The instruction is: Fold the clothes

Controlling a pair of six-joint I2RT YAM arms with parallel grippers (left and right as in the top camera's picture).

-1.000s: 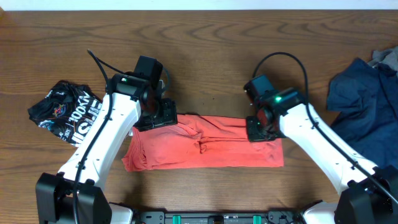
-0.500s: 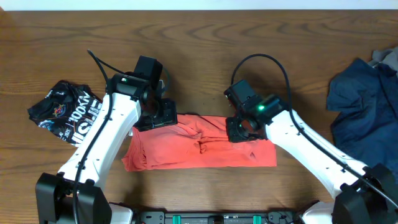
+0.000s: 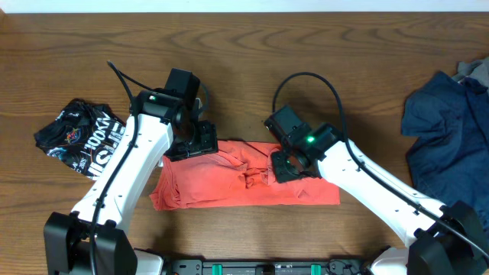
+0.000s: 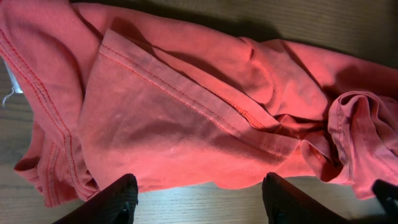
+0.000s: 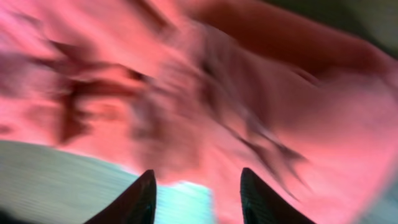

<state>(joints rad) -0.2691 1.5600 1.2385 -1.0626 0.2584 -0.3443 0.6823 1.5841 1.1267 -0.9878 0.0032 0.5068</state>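
The coral-red T-shirt (image 3: pixel 229 187) lies as a long rumpled strip across the table's front middle, lettering hidden. My left gripper (image 3: pixel 191 143) hovers at its upper left edge. In the left wrist view its fingers (image 4: pixel 199 193) are open and empty, with the shirt (image 4: pixel 186 112) just beyond them. My right gripper (image 3: pixel 285 163) is over the bunched middle of the shirt. The right wrist view is blurred, its fingers (image 5: pixel 198 186) open over the shirt (image 5: pixel 261 93) and bare table. The black white-lettered garment (image 3: pixel 80 137) is crumpled at the left. The navy garment (image 3: pixel 447 130) lies at the right edge.
A wooden table (image 3: pixel 252 69) carries everything. A bit of grey cloth (image 3: pixel 475 72) shows at the far right behind the navy garment. The arm bases stand at the front edge.
My right arm has swept left from the shirt's right end to its middle, and the shirt's right edge has drawn in slightly. The left arm has not moved.
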